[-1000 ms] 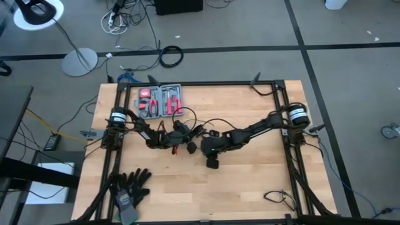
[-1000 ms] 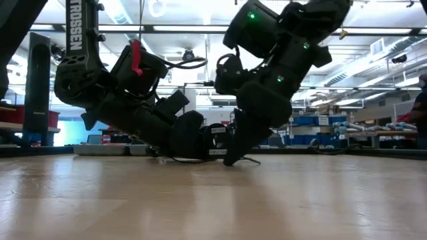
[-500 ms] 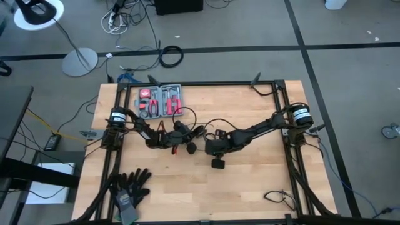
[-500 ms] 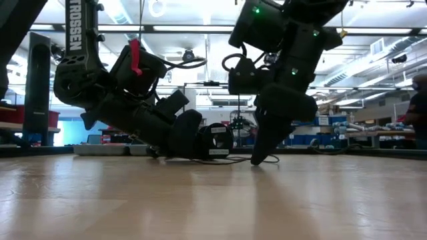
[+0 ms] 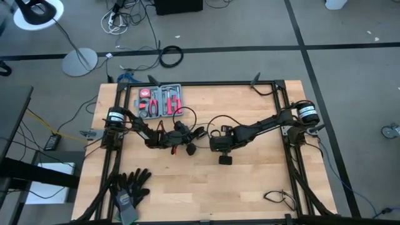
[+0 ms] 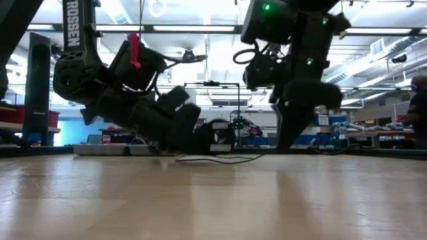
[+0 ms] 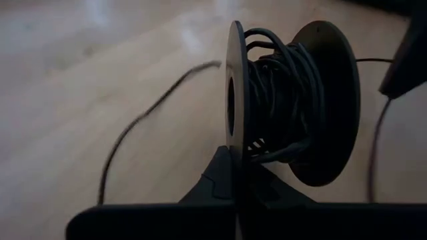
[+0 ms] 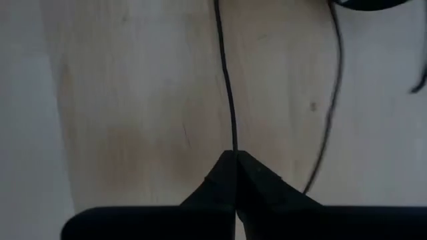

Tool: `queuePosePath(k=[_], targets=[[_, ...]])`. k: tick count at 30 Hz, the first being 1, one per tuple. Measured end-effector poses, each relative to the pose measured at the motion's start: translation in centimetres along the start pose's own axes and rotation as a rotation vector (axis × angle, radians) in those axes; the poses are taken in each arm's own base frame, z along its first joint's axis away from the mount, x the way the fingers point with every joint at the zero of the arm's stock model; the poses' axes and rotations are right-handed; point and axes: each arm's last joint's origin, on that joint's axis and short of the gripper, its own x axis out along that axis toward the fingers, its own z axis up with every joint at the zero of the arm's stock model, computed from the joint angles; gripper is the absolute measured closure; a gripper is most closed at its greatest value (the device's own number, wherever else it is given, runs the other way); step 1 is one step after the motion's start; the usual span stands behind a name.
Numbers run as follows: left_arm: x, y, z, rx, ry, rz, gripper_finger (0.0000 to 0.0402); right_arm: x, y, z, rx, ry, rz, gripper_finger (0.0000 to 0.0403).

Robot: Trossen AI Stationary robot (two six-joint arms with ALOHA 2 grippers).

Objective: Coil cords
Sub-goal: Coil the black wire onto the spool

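Observation:
The cord is a thin black wire, partly wound on a black spool (image 7: 287, 100) and partly loose in loops (image 5: 214, 120) on the wooden table (image 5: 262, 181). My left gripper (image 7: 235, 157) reaches in from the table's left and is shut on the spool (image 5: 190, 148) near the middle of the table. My right gripper (image 8: 235, 155) points steeply down just right of the spool (image 6: 217, 137) and is shut on a loose stretch of cord (image 8: 227, 80). In the low view more cord (image 6: 213, 159) lies on the table between the two grippers. My left gripper pinches the rim of the spool's near flange (image 7: 236, 143) between its two fingers. The fingers come from the table's left, slanting a little downward. The spool stands on edge with its flanges upright; whether it touches the table I cannot tell. My right gripper pinches a single strand of the cord (image 8: 233, 148) at its fingertips, coming from above and pointing steeply down. From the tips the strand runs off in a straight line over the table.
A grey tray of red-handled tools (image 5: 160, 101) sits at the far left of the table. Black gloves (image 5: 130, 187) lie at the near left corner and a pair of glasses (image 5: 278, 199) at the near right. A second cord loop (image 8: 327, 133) curves beside the held strand.
My right gripper has moved toward the table's right edge and risen a little, tipping more steeply downward, away from the spool. The cord has been drawn out along the table between spool and gripper. The left gripper and the spool have stayed in place.

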Motion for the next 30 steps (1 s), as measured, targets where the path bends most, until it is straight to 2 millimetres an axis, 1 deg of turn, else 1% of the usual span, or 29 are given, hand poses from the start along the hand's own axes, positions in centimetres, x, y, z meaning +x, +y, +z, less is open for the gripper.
queuePosePath(k=[2, 5, 8, 13, 20, 25, 28, 30], targets=[[0.0, -0.1, 0.3, 0.007, -0.015, -0.005, 0.0402, -0.7, -0.3, -0.1, -0.01, -0.001, -0.01, 0.0401], [0.0, 0.0, 0.0, 0.021, 0.011, 0.003, 0.0402, -1.4, -0.8, -0.1, -0.016, -0.01, -0.034, 0.0396], [0.0, 0.1, -0.2, 0.031, 0.032, 0.012, 0.0402, -1.4, -1.3, -0.1, -0.023, -0.01, -0.059, 0.0382], [0.0, 0.1, -0.2, 0.032, 0.034, 0.011, 0.0402, -1.3, -2.2, -0.6, -0.069, 0.06, -0.087, 0.0362], [0.0, 0.1, -0.2, 0.033, 0.034, 0.011, 0.0402, -1.9, -3.5, -1.4, -0.042, 0.146, -0.12, 0.0357], [0.0, 0.1, -0.3, 0.035, 0.036, 0.011, 0.0402, -3.7, -4.0, -1.7, -0.056, 0.127, -0.123, 0.0364], [0.0, 0.1, -0.3, 0.035, 0.036, 0.011, 0.0402, -5.4, -4.8, -2.4, -0.082, 0.139, -0.172, 0.0373], [0.0, 0.1, -0.3, 0.035, 0.036, 0.011, 0.0402, -6.5, -5.4, -2.8, -0.05, 0.144, -0.21, 0.038]])
